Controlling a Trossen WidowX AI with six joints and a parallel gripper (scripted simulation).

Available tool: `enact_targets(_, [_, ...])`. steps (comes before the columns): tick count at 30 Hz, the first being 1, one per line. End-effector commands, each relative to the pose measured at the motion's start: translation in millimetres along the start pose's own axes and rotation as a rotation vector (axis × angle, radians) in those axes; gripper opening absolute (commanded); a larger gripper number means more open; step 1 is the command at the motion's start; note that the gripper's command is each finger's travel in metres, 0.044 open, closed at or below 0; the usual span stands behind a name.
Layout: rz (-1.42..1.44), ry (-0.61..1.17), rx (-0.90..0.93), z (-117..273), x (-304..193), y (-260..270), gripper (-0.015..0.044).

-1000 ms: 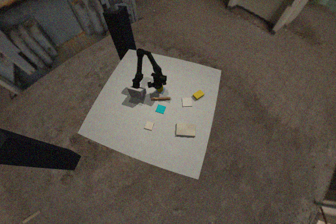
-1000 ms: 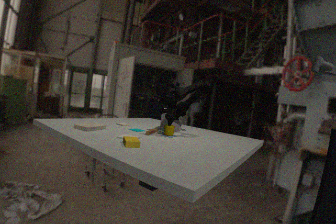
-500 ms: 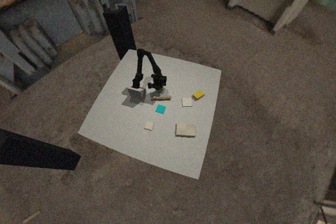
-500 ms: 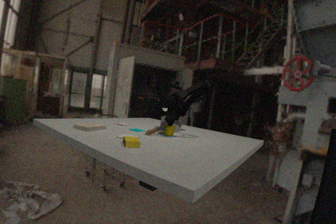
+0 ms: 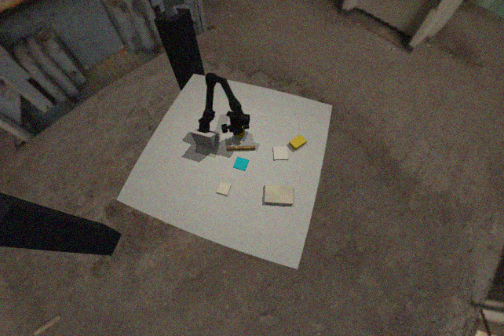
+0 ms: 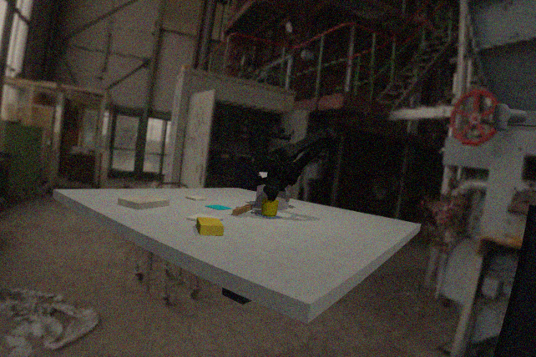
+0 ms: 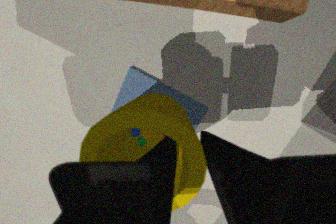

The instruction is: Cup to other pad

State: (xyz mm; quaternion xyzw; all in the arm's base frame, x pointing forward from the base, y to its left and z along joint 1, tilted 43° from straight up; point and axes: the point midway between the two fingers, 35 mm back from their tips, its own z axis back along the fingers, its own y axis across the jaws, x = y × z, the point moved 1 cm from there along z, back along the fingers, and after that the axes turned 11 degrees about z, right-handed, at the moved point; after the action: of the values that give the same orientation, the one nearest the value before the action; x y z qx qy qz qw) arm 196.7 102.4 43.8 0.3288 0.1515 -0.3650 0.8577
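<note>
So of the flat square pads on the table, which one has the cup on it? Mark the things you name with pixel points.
The blue pad (image 5: pixel 242 136) (image 7: pixel 132 85), beside the wooden stick (image 5: pixel 240 147) (image 6: pixel 241 209) (image 7: pixel 230 6); the cyan pad (image 5: pixel 241 163) (image 6: pixel 218 207) holds nothing.
</note>
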Motion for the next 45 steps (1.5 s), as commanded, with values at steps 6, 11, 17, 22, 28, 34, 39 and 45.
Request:
enact_targets(6, [0.001,0.0,0.001,0,0,0,0.0033])
enact_targets(11, [0.001,0.0,0.001,1,0,0,0.0])
enact_targets(17, [-0.001,-0.001,-0.001,12,1,0,0.0])
enact_targets(22, [-0.003,0.0,-0.002,25,2,-1,0.0])
enact_targets(28, [-0.005,0.003,-0.002,40,2,-3,0.0])
enact_targets(34, [-0.006,0.005,0.0,49,0,-7,0.0])
enact_targets(39, [-0.018,0.017,-0.002,45,-1,-8,0.0])
enact_targets(45, [-0.018,0.017,-0.002,45,-1,-8,0.0])
